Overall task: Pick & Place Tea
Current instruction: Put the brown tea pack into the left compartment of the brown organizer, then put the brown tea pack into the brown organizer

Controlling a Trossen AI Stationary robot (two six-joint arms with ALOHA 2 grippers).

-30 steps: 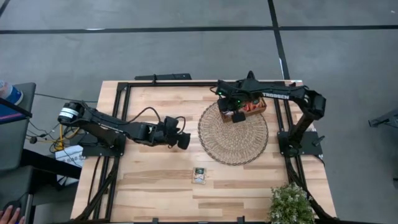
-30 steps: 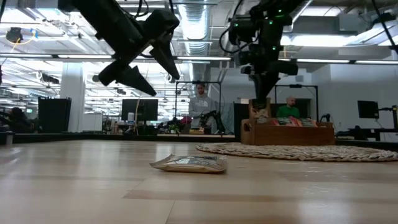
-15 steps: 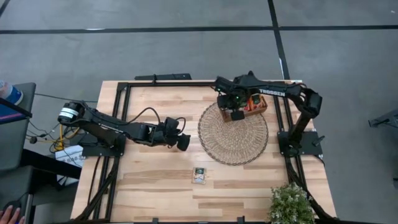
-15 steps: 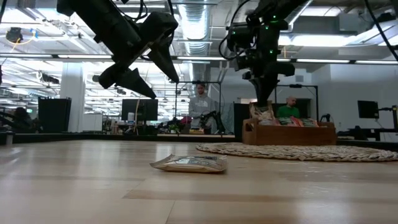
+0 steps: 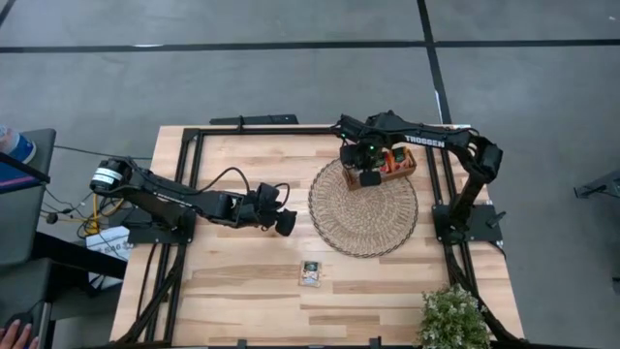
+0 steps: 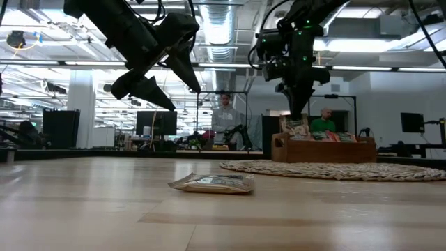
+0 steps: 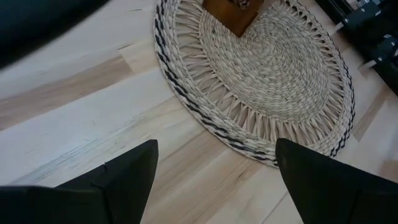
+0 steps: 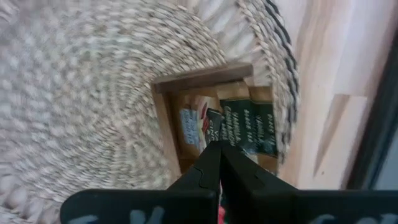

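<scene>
Wooden table [image 5: 242, 165]: one tea sachet [image 5: 310, 273] lies near its front edge; others fill the tray [image 5: 399, 165]. Right gripper [image 5: 369, 178] hangs clenched on a sachet above the tray and risks jamming sachets. Left gripper [image 5: 286, 220] hovers spread.

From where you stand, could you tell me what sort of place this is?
Probably an open-plan robotics lab or office: people sit behind the wooden table, among monitors, under exposed ceiling ducts, with another small robot arm farther back.
</scene>
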